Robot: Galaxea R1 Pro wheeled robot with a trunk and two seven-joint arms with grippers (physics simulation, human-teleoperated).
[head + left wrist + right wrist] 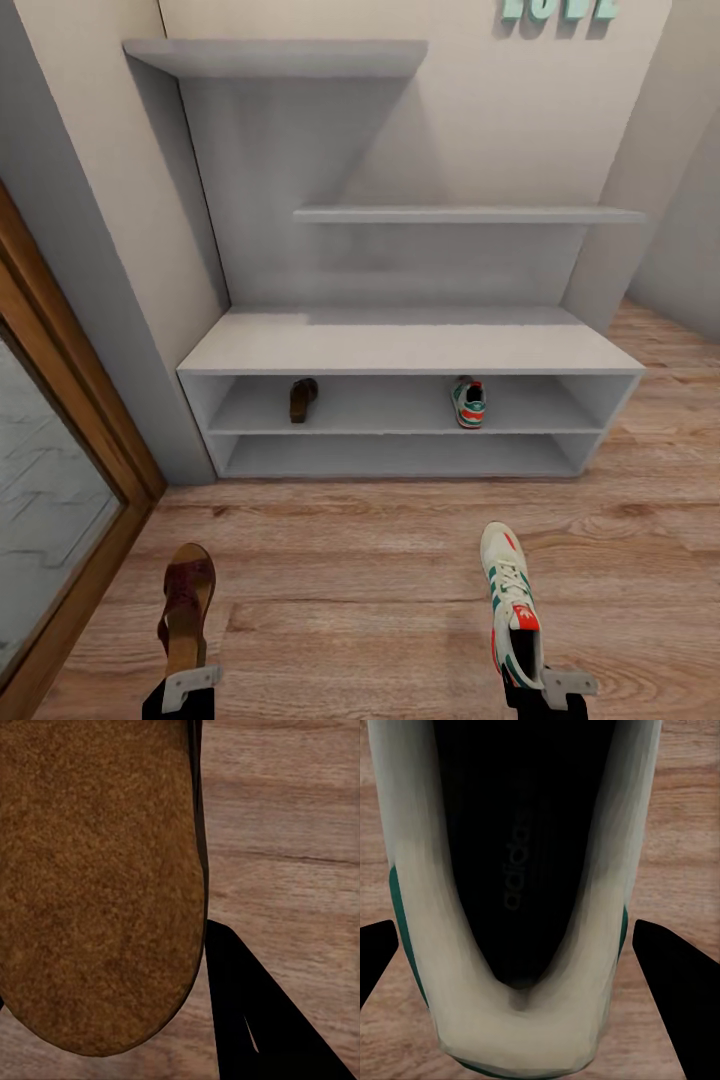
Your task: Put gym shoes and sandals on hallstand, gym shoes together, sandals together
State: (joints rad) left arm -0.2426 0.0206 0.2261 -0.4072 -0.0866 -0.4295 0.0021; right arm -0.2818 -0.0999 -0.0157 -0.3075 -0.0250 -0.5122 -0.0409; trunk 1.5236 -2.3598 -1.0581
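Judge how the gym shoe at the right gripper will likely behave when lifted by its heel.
The gym shoe will probably keep its shape, since its heel collar looks thick. Its long toe reaches far from the right gripper, so it may droop or swing.

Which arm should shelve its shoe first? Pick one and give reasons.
Either could; I would lead with the right. The right gripper holds a gym shoe almost straight in line with its mate on the rack's upper shelf. The left gripper holds a sandal further aside of the shelved sandal.
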